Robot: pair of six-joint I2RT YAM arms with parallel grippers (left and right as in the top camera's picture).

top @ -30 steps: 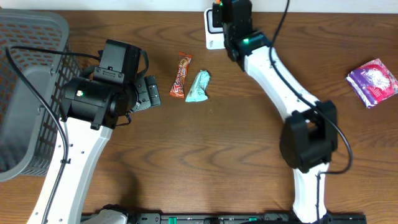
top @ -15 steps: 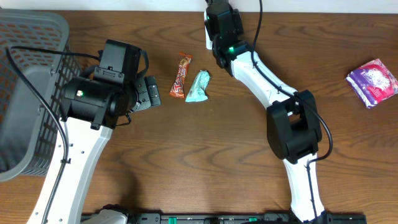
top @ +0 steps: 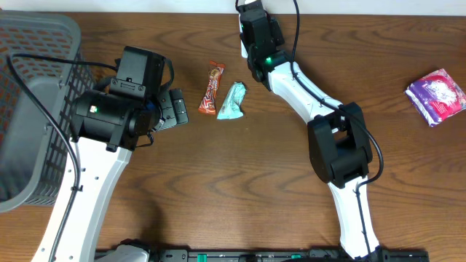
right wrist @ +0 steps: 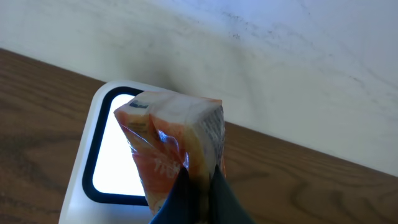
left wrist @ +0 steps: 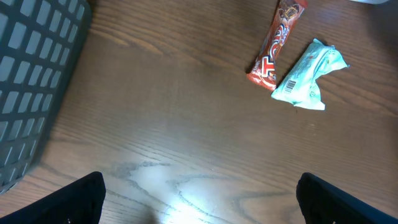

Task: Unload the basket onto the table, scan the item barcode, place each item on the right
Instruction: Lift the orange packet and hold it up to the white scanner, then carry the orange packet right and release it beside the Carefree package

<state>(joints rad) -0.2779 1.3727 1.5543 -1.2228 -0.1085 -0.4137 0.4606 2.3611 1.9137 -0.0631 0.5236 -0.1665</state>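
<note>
- While the left arm is hovering beside the grey basket (top: 44, 44), its left gripper (top: 173, 109) is holding nothing; in the wrist view its fingers (left wrist: 68, 199) are standing wide apart above the bare table (left wrist: 186, 143).
- Just right of it, a red candy bar (top: 212, 89) and a teal packet (top: 233, 100) are lying side by side on the wood. They are close together, but I cannot tell if they are touching. The teal packet is showing a printed barcode (left wrist: 291, 84) on its upper face.
- Further right, at the far edge of the table, the right gripper (right wrist: 198, 186) is holding the task's thing, an orange packet (right wrist: 174, 143). Its fingers are pressed together on the lower edge of the wrapper.
- The packet is hanging over the lit window (right wrist: 115, 168) of the white scanner (right wrist: 84, 193); I cannot tell if it is touching the glass.
- I am judging the packet as light and soft. The shiny film is looking slippery and easy to crumple, so the wrapper is likely bending rather than staying flat.
- The grip on the thin lower edge seems sensible to me, because it is leaving the printed faces free. A hold on the filled middle could be hiding the code or squashing the contents. The code itself is not showing in these views.
- At the far right, a purple packet (top: 435, 96) is lying alone, well apart from both arms.
</note>
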